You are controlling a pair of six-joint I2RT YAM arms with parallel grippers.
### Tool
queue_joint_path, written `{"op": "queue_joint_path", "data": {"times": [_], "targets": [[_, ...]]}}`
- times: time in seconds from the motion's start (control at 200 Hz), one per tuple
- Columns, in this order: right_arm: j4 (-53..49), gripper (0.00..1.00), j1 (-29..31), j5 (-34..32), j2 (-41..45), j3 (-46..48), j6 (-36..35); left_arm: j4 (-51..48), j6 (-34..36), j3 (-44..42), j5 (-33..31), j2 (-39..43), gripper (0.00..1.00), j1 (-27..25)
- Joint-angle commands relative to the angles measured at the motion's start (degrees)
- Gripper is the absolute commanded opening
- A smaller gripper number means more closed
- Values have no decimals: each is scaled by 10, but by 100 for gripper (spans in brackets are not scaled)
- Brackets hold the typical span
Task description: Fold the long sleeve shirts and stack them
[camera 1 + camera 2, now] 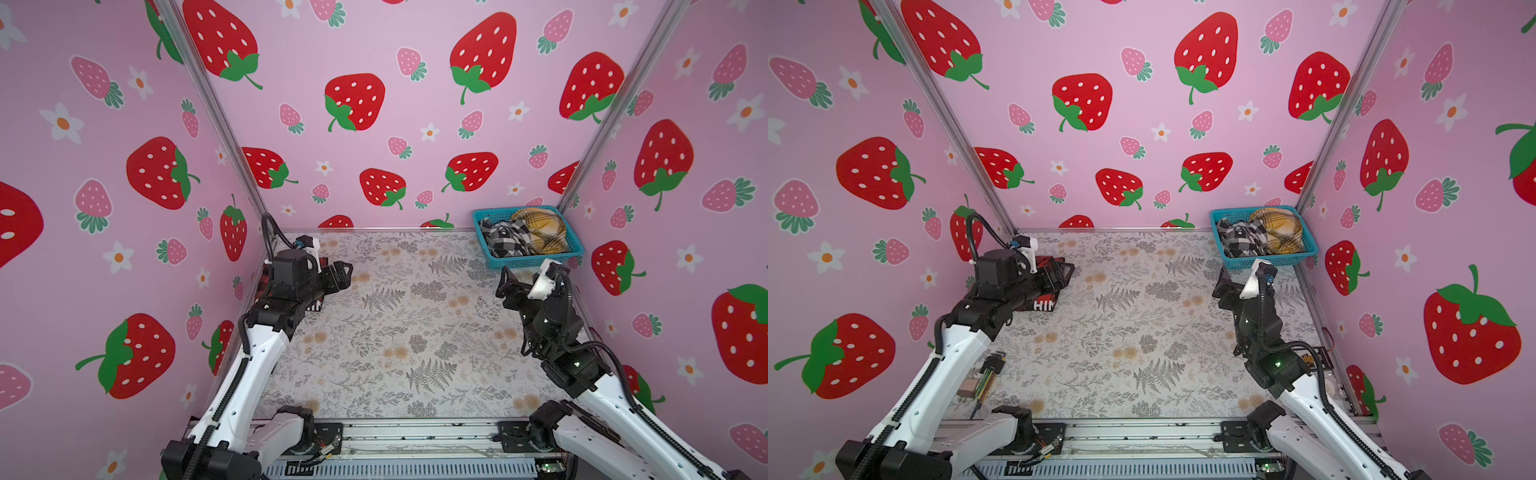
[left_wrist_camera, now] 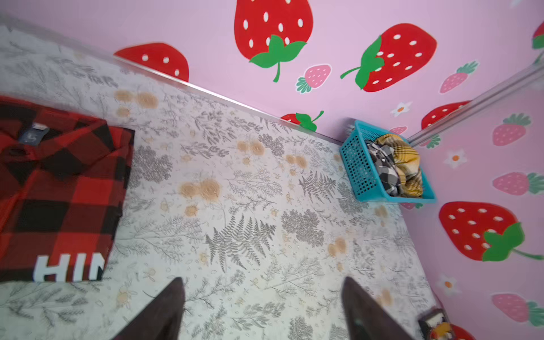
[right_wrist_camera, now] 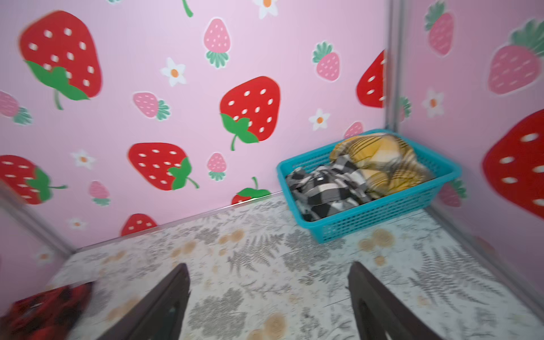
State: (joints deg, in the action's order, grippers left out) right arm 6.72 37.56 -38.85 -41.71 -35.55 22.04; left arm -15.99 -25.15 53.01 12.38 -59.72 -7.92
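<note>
The left pincer (image 2: 263, 284) and the right pincer (image 3: 269, 266) both stand wide, with nothing between the jaws. The red-and-black shirt (image 2: 59, 191) lies folded at the far left of the surface (image 1: 395, 332), beneath the left arm. Two more long sleeve shirts, a black-and-white check shirt (image 3: 323, 188) and a yellow plaid shirt (image 3: 379, 159), sit crumpled together in the teal basket (image 3: 382, 219) at the far right corner.

The likeliest trouble, I judge, is in the basket. The two shirts are bunched against each other, so a grab at one could lift both. It could also snag the mesh and drag the light basket along. The left arm hangs high over the folded shirt, and a low sweep there could rumple the fold.

The white block letters (image 2: 70, 268) on the shirt's black band read "HIN", cut off at the fold. A small grey neck label (image 2: 32, 135) carries a mark that may be an "S", but it is too blurred to be sure.
</note>
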Motion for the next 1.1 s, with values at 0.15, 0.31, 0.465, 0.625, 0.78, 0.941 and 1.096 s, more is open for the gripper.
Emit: {"op": "queue_joint_path", "data": {"times": [0.15,0.31,0.465,0.625,0.78,0.941,1.096], "targets": [[23,98,-83,-239,-70,97,17,223,130,-185,-204,-39,99,-3],[81,99,-153,-265,-137,153,52,283,153,-192,-204,-112,99,49],[275,98,-196,-215,-187,228,-32,423,181,-244,-243,-131,99,65],[491,99,-213,-105,-255,277,-134,508,201,-279,-218,-180,99,79],[647,99,-240,48,-329,290,-164,549,192,-267,-198,-238,99,96],[772,99,-253,180,-452,278,-239,584,233,-260,-130,-292,99,88],[653,99,-287,230,-486,203,-211,590,231,-263,-127,-296,99,90]]}}
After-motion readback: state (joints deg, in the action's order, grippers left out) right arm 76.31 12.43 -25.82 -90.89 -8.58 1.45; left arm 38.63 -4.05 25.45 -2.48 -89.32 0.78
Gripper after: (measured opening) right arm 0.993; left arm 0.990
